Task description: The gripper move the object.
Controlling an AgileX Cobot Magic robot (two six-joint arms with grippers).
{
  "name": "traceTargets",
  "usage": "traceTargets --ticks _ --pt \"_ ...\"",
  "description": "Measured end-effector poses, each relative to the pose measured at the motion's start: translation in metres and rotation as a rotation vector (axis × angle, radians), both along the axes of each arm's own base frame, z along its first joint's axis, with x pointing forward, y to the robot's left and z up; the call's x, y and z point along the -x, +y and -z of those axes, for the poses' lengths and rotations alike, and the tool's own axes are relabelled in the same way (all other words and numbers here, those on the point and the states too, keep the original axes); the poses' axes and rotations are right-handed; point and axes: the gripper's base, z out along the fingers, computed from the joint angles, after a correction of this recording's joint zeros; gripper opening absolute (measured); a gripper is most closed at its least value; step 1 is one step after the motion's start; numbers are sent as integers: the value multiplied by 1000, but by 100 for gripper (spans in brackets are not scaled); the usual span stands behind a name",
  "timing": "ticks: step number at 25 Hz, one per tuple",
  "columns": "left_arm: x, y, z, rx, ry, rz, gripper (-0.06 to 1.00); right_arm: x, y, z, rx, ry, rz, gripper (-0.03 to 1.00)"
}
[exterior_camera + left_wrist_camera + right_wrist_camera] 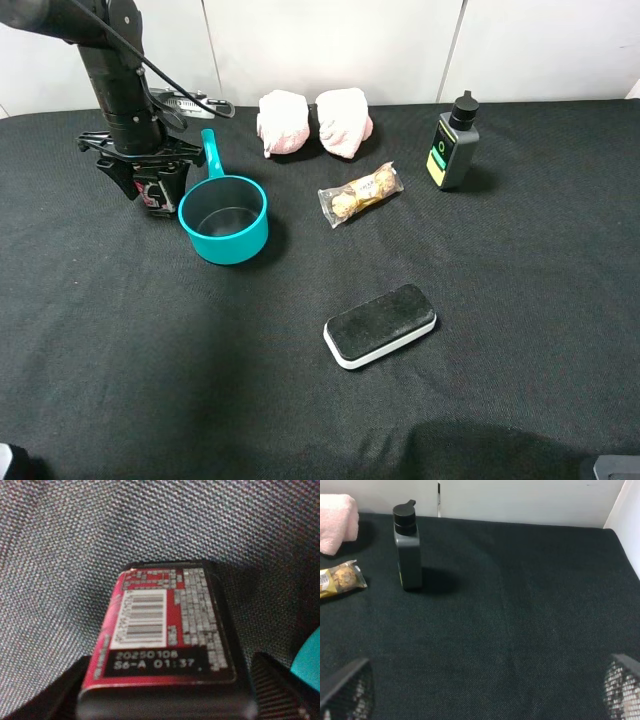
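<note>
The left gripper [150, 185] is clamped on the small black box [167, 645] with red markings, at the back left of the black cloth [300, 400] just beside the teal pot [224, 217], while the right gripper's fingers [347, 690] stand wide apart, holding nothing.

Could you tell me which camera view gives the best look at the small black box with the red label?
The left wrist view: the box fills the frame between the left gripper's fingers, barcode and printed code legible. The exterior high view shows the box small, partly hidden by the arm, beside the teal pot. The right wrist view misses it.
</note>
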Motion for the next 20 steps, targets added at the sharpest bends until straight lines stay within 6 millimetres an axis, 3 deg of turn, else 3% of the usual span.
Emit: traceTargets --ticks 14,20 --pt "1 0 -1 -3 5 -14 75 0 0 0 0 0 0 69" --pt "-3 0 -25 -12 -9 -12 76 0 0 0 0 0 0 69"
